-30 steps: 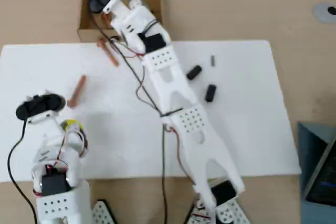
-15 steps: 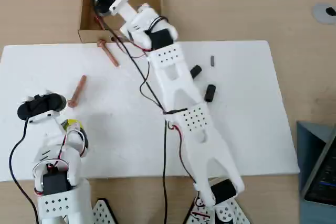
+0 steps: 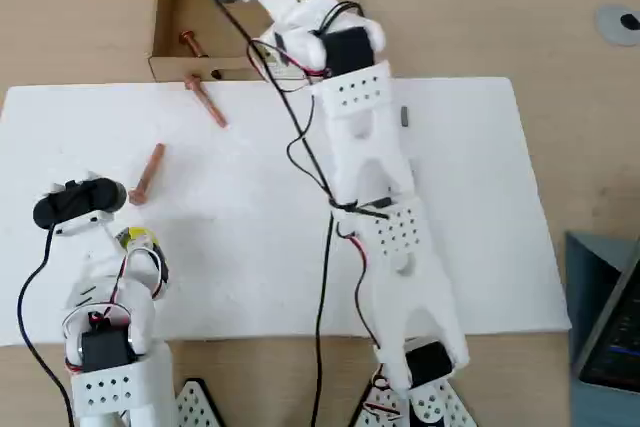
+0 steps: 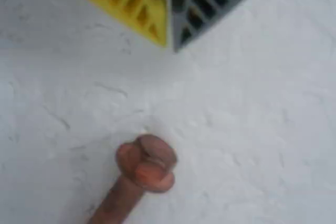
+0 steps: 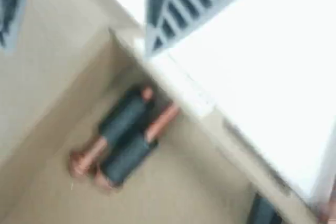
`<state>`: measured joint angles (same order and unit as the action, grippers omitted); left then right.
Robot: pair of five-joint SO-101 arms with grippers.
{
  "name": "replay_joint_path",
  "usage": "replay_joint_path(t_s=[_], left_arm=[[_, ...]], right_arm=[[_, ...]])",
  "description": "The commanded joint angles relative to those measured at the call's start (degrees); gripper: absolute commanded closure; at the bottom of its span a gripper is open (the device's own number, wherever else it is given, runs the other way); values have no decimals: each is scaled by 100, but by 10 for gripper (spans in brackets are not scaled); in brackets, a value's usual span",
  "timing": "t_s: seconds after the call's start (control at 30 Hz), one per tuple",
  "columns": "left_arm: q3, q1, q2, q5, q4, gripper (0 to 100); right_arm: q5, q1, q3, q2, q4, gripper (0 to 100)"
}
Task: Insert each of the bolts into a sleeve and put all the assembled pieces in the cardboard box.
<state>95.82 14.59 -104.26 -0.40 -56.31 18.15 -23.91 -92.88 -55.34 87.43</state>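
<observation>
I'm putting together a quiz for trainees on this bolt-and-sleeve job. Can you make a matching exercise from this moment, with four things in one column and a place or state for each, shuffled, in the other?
Things
1. sleeved bolts
2. left pincer
3. lone bolt, left wrist view
4. right pincer

Places or states
A. open, over the cardboard box
B. lying bare on the white mat
C. inside the box, on its floor
D. shut, just above the mat

Pairs: 1-C, 2-D, 3-B, 4-A

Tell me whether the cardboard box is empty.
Not empty: the cardboard box holds two bolts in black sleeves, lying side by side on its floor.
</observation>
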Motion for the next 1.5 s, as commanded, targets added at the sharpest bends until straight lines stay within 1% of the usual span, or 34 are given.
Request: replay_joint_path(t_s=[0.0,0.13,0.3,0.4,0.53,0.77,0.9,1.13,1.47], left_arm=[[9,70,-22,9,79,998],[9,70,-22,9,79,998],[9,70,-22,9,79,998],[9,70,-22,9,79,998],[9,70,-22,9,79,998],[9,70,-22,9,79,998],[9,70,-22,9,79,998],[9,79,-22,9,70,998],[9,79,-22,9,70,998]], right_arm=[[35,101,-268,831,730,818],[26,101,-259,1182,1512,818],[18,382,-242,1446,1503,818],[18,620,119,1648,1512,818],[18,919,1411,2448,1512,818],[-9,1288,4734,4391,1495,818],[-396,1543,6114,5121,1459,817],[-853,1877,7512,5429,1345,815],[-1292,1886,9288,5402,-35,815]])
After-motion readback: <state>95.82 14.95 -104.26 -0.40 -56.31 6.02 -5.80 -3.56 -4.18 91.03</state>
